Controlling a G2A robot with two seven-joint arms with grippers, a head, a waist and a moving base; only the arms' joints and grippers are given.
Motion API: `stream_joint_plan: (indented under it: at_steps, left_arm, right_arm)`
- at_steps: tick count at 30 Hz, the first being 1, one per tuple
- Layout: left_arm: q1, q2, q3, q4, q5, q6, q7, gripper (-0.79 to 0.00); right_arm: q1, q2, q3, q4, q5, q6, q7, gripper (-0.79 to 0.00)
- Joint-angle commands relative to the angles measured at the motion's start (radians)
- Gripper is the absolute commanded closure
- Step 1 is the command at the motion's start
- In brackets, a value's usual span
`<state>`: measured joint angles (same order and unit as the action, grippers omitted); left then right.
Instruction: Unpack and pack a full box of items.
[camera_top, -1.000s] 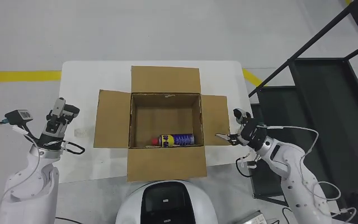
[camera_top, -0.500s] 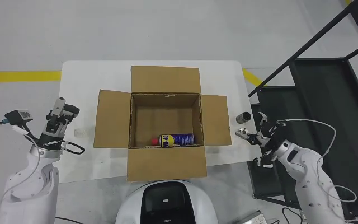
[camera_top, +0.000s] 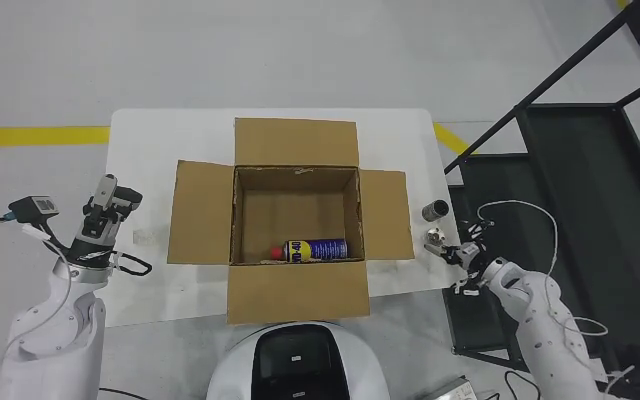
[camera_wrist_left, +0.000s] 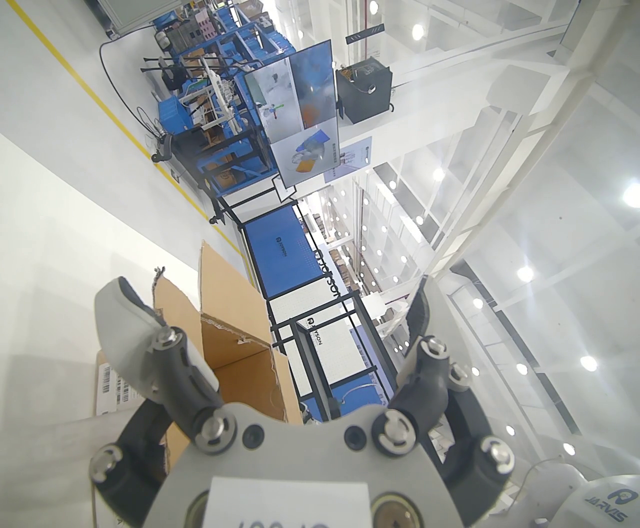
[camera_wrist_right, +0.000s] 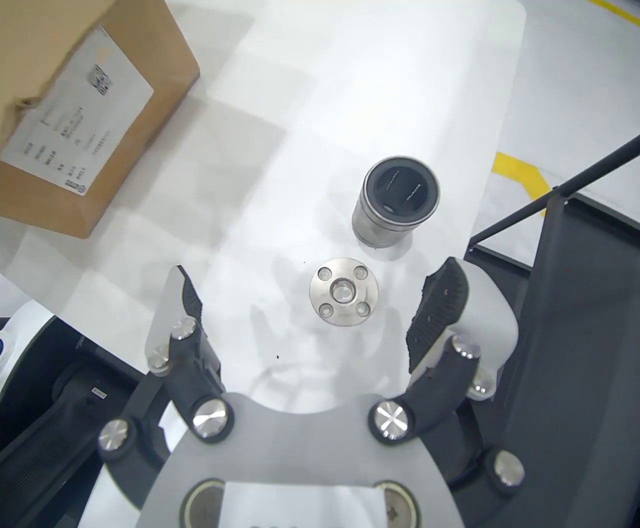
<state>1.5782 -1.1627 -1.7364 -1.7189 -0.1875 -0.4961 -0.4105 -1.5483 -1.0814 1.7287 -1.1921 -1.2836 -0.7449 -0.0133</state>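
An open cardboard box (camera_top: 200, 212) sits mid-table with its flaps spread out. A blue and yellow spray can (camera_top: 317, 248) lies inside against the near wall. On the table right of the box stand a metal cylinder (camera_top: 435, 210) (camera_wrist_right: 397, 200) and a round metal flange (camera_top: 434, 240) (camera_wrist_right: 344, 291). My right gripper (camera_top: 450, 250) (camera_wrist_right: 317, 275) is open just above the flange, which lies between its fingers (camera_wrist_right: 440, 305) untouched. My left gripper (camera_top: 108, 200) (camera_wrist_left: 267, 302) is open and empty, off the table's left edge, tilted up past the box (camera_wrist_left: 230, 325).
A black metal stair frame (camera_top: 560, 200) stands close to the table's right edge, beside my right arm. The box's right flap (camera_wrist_right: 85, 115) lies near the two metal parts. White tabletop (camera_top: 160, 140) is bare behind and left of the box.
My right gripper has drawn back from the box's right flap toward the table's right edge. The cylinder and the flange now rest on the table. The left arm has not moved.
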Motion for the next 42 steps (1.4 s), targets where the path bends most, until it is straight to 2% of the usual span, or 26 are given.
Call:
stream_joint_plan:
  at_steps: [1, 14, 21, 24, 28, 30, 32, 35, 38, 39, 41, 42]
  left_arm:
    - [0.0, 0.0, 0.0, 0.0, 0.0, 0.0, 0.0, -0.785]
    - [0.0, 0.0, 0.0, 0.0, 0.0, 0.0, 0.0, -0.785]
    - [0.0, 0.0, 0.0, 0.0, 0.0, 0.0, 0.0, -0.785]
    - [0.0, 0.0, 0.0, 0.0, 0.0, 0.0, 0.0, -0.785]
    - [0.0, 0.0, 0.0, 0.0, 0.0, 0.0, 0.0, -0.785]
    - [0.0, 0.0, 0.0, 0.0, 0.0, 0.0, 0.0, -0.785]
    - [0.0, 0.0, 0.0, 0.0, 0.0, 0.0, 0.0, -0.785]
    - [0.0, 0.0, 0.0, 0.0, 0.0, 0.0, 0.0, -0.785]
    - [0.0, 0.0, 0.0, 0.0, 0.0, 0.0, 0.0, -0.785]
    - [0.0, 0.0, 0.0, 0.0, 0.0, 0.0, 0.0, -0.785]
    - [0.0, 0.0, 0.0, 0.0, 0.0, 0.0, 0.0, -0.785]
    - [0.0, 0.0, 0.0, 0.0, 0.0, 0.0, 0.0, -0.785]
  right_arm:
    - [0.025, -0.001, -0.015, 0.04, 0.003, 0.004, 0.008, -0.785]
    - [0.14, -0.007, -0.081, 0.224, 0.028, 0.056, 0.046, -0.785]
    - [0.183, -0.007, -0.113, 0.266, 0.009, 0.076, 0.053, -0.785]
    - [0.201, -0.008, -0.123, 0.291, 0.017, 0.078, 0.058, -0.714]
    - [0.226, -0.01, -0.139, 0.323, 0.024, 0.077, 0.068, -0.668]
    - [0.235, -0.01, -0.147, 0.337, 0.023, 0.081, 0.066, -0.539]
    - [0.243, -0.01, -0.153, 0.347, 0.02, 0.085, 0.067, -0.354]
    - [0.248, -0.01, -0.16, 0.357, 0.016, 0.097, 0.062, -0.182]
    - [0.25, -0.009, -0.165, 0.363, 0.011, 0.11, 0.06, -0.083]
    - [0.249, -0.008, -0.166, 0.363, 0.01, 0.114, 0.058, -0.071]
    - [0.246, -0.008, -0.168, 0.36, 0.011, 0.116, 0.052, -0.099]
    - [0.244, -0.007, -0.167, 0.355, 0.012, 0.117, 0.048, -0.062]
